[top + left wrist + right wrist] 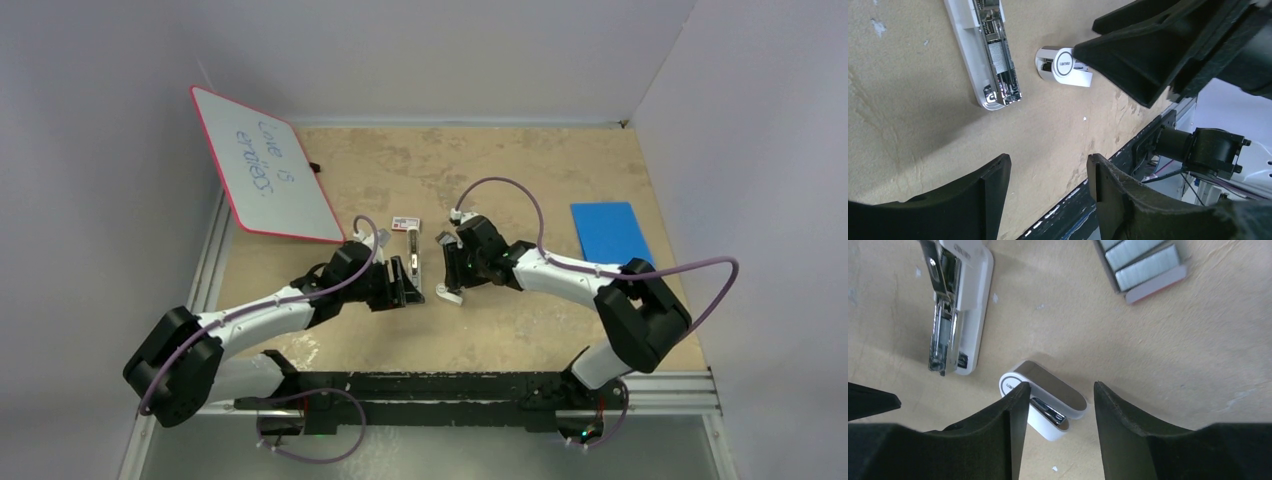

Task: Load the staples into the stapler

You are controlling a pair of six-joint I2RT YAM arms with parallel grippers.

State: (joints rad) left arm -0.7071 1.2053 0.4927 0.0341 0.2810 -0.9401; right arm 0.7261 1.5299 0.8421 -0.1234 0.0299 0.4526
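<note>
**Left fingers** (995, 185): spread wide with nothing between them, poised over bare worktop (908, 130).

**Right fingers** (1013, 420): parted, straddling a small white-and-silver rounded piece (1048, 395) that lies flat. One finger hides the piece's near edge and the other stands clear of it. Contact cannot be told.

**Stapler** (970, 55): lies opened on the worktop just beyond both pairs of fingers, its metal channel facing up. The rounded piece sits just beside its end.

**Staples** (997, 52): a dark grey ribbed block seated in the stapler's channel, about midway along.

**Red-and-white box** (405, 223): lies near the stapler's far end; the right wrist view shows light grey strips in a separate open tray.

**Whiteboard** (265, 170): pink-rimmed with blue handwriting, at the far left.

**Blue sheet** (610, 232): lies flat at the far right, well apart from the rest.
</note>
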